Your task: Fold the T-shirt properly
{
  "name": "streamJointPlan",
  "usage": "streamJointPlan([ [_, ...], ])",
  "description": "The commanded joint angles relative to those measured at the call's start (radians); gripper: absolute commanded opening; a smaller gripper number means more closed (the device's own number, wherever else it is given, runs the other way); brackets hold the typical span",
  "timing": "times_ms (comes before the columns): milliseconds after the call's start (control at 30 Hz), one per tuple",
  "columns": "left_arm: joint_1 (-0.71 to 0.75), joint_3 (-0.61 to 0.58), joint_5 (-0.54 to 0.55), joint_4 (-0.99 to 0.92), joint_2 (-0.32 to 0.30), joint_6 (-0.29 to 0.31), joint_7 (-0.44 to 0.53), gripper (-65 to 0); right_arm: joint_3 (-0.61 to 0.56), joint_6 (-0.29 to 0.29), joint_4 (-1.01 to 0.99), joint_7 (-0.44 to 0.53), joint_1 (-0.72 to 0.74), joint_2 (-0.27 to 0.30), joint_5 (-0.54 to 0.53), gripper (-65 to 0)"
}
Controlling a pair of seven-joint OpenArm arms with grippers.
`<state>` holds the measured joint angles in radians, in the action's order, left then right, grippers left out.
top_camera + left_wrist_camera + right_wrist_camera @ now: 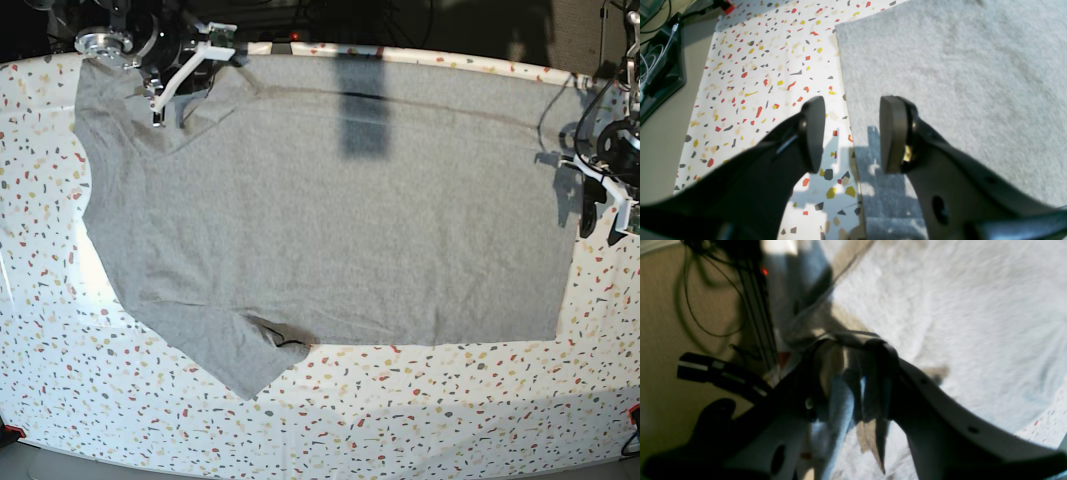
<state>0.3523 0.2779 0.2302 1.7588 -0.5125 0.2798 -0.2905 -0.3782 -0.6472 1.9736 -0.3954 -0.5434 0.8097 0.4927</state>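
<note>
While the T-shirt (330, 200) lies spread flat, plain side up, across the speckled table (420, 400), the left gripper (851, 133) hovers over the shirt's hem edge with jaws partly open and nothing between them. The right gripper (853, 380) sits at the shirt's far corner near the collar; its wrist view is blurred, with what looks like cloth between the jaws, but whether they are closed on it I cannot tell. One sleeve (235, 350) points toward the near table edge.
</note>
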Motion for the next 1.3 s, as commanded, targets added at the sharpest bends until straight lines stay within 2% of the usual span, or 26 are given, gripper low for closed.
streamJointPlan([
  [0,-0.003,0.01,0.006,0.015,-0.017,-0.007,0.029,-39.0,-0.012,0.005,-0.01,-0.013,0.01,0.013,0.002,-43.4],
  [33,-0.003,0.01,0.006,0.015,-0.017,-0.007,0.029,-39.0,-0.026,0.011,-0.019,-0.014,0.018,0.013,0.002,-43.7],
  [167,-0.003,0.01,0.006,0.015,-0.017,-0.007,0.03,-39.0,-0.034,0.076,-0.021,-0.014,0.017,0.013,0.002,-55.5],
  [233,-0.003,0.01,0.006,0.015,-0.017,-0.007,0.03,-39.0,-0.034,0.093,-0.017,-0.014,0.017,0.013,0.002,-58.5],
  [400,-0.003,0.01,0.006,0.015,-0.017,-0.007,0.03,-39.0,-0.034,0.095,0.026,-0.018,0.017,0.013,0.002,-58.7],
  [567,-0.003,0.01,0.006,0.015,-0.017,-0.007,0.03,-39.0,-0.034,0.095,0.115,-0.101,0.017,0.014,0.002,-58.7],
  [667,-0.003,0.01,0.006,0.015,-0.017,-0.007,0.03,-39.0,-0.034,0.094,0.147,-0.114,0.017,0.016,0.002,-59.0],
  [733,-0.003,0.01,0.006,0.015,-0.017,-0.007,0.03,-39.0,-0.034,0.093,0.148,-0.111,0.017,0.016,0.002,-64.4],
  [800,-0.003,0.01,0.006,0.015,-0.017,-0.007,0.03,-39.0,-0.034,0.095,0.148,-0.111,0.017,0.016,0.002,-65.0],
  [867,-0.003,0.01,0.006,0.015,-0.017,-0.007,0.03,-39.0,-0.034,0.13,0.147,-0.098,0.018,0.015,0.002,-65.0],
  [933,-0.003,0.01,0.007,0.015,-0.017,-0.007,0.03,-39.0,-0.034,0.205,0.147,-0.083,0.023,0.013,0.002,-65.0],
  [967,-0.003,0.01,0.007,0.015,-0.017,-0.007,0.03,-39.0,-0.034,0.225,0.147,-0.079,0.031,0.01,0.001,-65.0],
  [1033,-0.003,0.01,0.007,0.015,-0.017,-0.007,0.029,-39.0,-0.034,0.236,0.146,-0.077,0.056,-0.016,-0.005,-65.0],
  [1167,-0.003,0.01,0.007,0.015,-0.017,-0.007,0.029,-39.0,-0.034,0.235,0.126,-0.053,0.118,-0.093,-0.103,-65.0],
  [1267,-0.003,0.01,0.007,0.015,-0.017,-0.007,0.03,-39.0,-0.034,0.235,0.081,-0.024,0.151,-0.145,-0.136,-65.0],
])
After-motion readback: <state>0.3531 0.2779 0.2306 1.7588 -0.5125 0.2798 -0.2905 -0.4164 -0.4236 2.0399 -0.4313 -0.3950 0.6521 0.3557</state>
